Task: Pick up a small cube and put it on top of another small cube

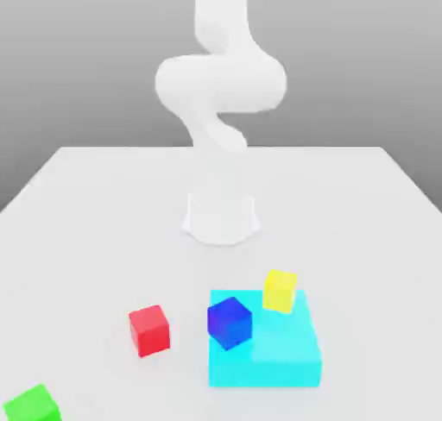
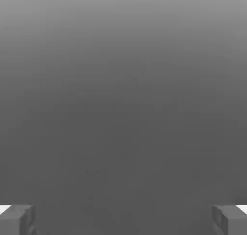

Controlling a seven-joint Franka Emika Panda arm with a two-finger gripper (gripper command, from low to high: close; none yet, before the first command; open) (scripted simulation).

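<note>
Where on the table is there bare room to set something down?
The table looks bare between the red cube and the arm's base, and along the exterior view's right of the cyan block. It is crowded on that block, where the blue cube and yellow cube sit.

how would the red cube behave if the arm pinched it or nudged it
The plain bright red cube would probably stay stiff in a grip, since its faces look flat and its edges straight. With a flat face down on the pale table, it would more likely slide than roll under a light push. Its evenly coloured sides show no texture, so it might be a little slippery.
</note>
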